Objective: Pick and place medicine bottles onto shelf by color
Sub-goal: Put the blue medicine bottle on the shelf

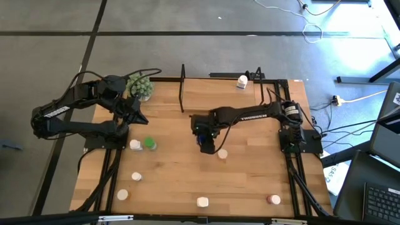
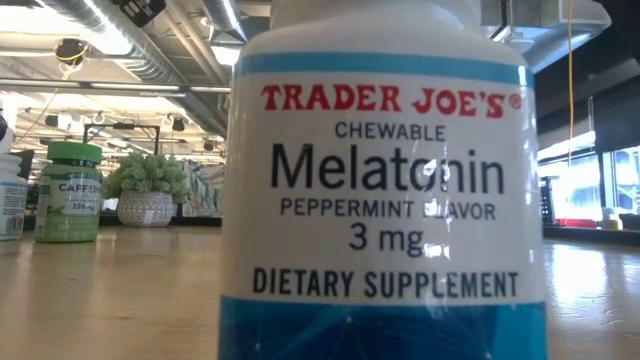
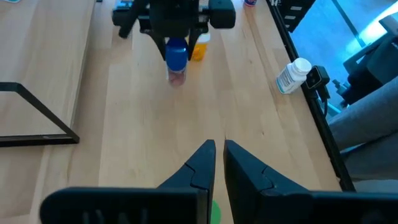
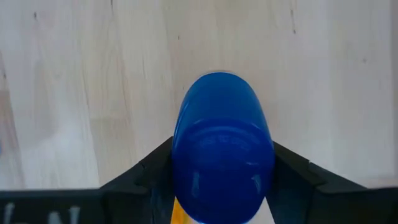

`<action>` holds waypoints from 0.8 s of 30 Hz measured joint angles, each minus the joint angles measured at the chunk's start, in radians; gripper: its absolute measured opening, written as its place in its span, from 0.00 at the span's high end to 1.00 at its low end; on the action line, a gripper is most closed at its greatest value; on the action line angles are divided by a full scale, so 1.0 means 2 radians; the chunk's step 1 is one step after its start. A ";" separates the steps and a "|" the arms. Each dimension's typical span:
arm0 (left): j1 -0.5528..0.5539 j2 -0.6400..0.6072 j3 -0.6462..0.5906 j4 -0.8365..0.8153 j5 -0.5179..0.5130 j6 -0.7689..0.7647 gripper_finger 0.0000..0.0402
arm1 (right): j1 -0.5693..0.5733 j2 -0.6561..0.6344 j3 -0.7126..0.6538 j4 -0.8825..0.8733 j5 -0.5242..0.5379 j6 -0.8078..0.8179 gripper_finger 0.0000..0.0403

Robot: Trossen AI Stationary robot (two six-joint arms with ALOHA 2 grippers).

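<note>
Two black jointed arms with white lettering and trailing black cables.

Green plant ball at the wooden table's far-left corner

The high view looks straight down on the whole table, the left arm in the left half of the frame, the right arm in the right half. The low view sits at tabletop height, nearly against a white melatonin bottle that fills the frame's centre. The left wrist view faces across the table to the right arm's blue-capped bottle at upper centre. The right wrist view shows that same blue cap at very close range.
</note>
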 joint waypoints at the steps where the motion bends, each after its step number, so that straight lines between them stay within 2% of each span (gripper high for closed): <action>1: 0.000 0.000 0.000 0.000 0.000 -0.003 0.93 | -0.003 0.000 0.010 -0.014 0.000 -0.004 0.53; 13: 0.000 0.000 0.000 0.021 -0.028 -0.023 0.93 | -0.070 0.000 0.160 -0.154 0.001 -0.106 0.53; 15: 0.000 0.001 0.000 0.021 -0.028 -0.024 0.93 | -0.088 0.000 0.179 -0.173 0.015 -0.124 0.53; 19: 0.000 0.001 0.000 0.034 -0.028 -0.025 0.93 | -0.126 0.000 0.200 -0.203 0.045 -0.165 0.53; 24: 0.000 0.008 0.000 0.070 -0.028 -0.025 0.93 | -0.179 0.000 0.207 -0.212 0.045 -0.221 0.53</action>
